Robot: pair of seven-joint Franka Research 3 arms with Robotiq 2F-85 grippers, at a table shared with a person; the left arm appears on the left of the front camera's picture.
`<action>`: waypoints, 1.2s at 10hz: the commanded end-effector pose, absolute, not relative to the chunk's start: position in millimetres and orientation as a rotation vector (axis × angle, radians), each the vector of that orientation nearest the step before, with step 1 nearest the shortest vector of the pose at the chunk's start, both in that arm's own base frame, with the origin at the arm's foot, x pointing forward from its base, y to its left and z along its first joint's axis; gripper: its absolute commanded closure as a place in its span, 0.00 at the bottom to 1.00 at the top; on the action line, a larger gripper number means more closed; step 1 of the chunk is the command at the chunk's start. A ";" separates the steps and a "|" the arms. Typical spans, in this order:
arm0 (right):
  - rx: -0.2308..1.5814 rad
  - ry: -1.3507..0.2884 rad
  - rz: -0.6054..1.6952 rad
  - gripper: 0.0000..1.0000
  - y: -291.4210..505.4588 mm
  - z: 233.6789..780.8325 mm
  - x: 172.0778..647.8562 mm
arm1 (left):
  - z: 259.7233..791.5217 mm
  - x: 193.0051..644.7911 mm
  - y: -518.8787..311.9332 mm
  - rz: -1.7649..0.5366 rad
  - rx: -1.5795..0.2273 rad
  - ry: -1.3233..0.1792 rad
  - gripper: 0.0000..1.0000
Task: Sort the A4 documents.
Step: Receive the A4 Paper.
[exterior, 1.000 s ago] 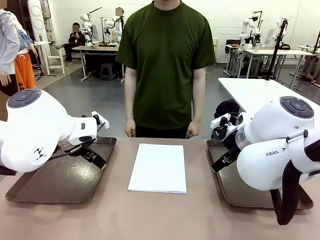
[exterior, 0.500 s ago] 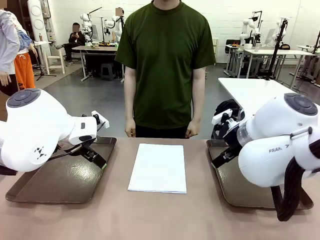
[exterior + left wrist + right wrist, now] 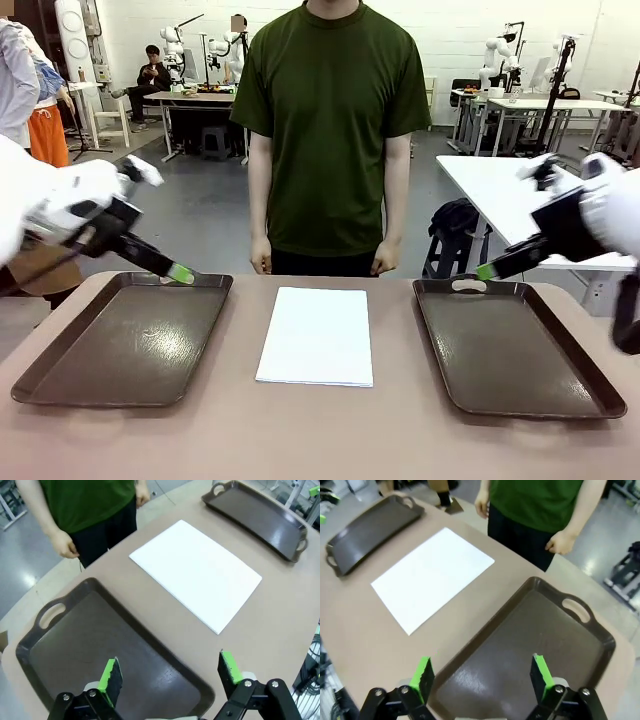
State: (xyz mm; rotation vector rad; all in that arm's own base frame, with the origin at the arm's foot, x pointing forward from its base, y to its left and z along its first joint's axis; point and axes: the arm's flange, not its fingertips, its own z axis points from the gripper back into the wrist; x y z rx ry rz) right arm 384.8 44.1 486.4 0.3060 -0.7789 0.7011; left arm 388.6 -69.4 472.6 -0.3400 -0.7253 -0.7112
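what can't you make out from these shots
Sheet count in the A4 documents: front view, edges too thin to separate.
Their undersides: hidden against the table.
Near end of the left tray: left wrist view, cut by the bottom edge behind the left pincer.
Near end of the right tray: right wrist view, likewise behind the right pincer.

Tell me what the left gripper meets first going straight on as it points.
Probably the dark brown tray under the left gripper, near its rim toward the A4 documents; depth is unclear.

left tool (image 3: 181, 273): risen higher over left tray (image 3: 120, 345) | right tool (image 3: 486, 270): risen higher over right tray (image 3: 510, 350)
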 end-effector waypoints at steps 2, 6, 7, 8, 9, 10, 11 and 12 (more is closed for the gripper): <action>0.398 -0.844 0.689 0.00 -4.1 461.3 324.0 | 449.8 356.9 -14.5 -0.687 -0.296 -0.729 0.00; 0.399 -0.837 0.710 0.00 1.5 457.4 325.4 | 452.3 355.1 -12.2 -0.693 -0.357 -0.749 0.00; 0.407 -0.827 0.713 0.00 1.5 453.9 327.2 | 452.0 354.2 -12.2 -0.706 -0.353 -0.744 0.00; 0.414 -0.819 0.715 0.00 2.7 452.1 328.5 | 451.7 354.8 -10.8 -0.718 -0.360 -0.738 0.00; 0.421 -0.821 0.716 0.00 3.3 451.5 329.0 | 450.4 354.0 -9.6 -0.719 -0.368 -0.735 0.00; 0.422 -0.820 0.718 0.00 3.2 451.8 329.6 | 450.2 355.8 -8.7 -0.712 -0.356 -0.726 0.00; 0.418 -0.815 0.716 0.00 2.4 451.6 330.2 | 450.8 357.5 -7.3 -0.690 -0.348 -0.713 0.00; 0.402 -0.804 0.701 0.00 -8.6 491.7 373.4 | 450.6 363.1 -5.6 -0.643 -0.397 -0.674 0.00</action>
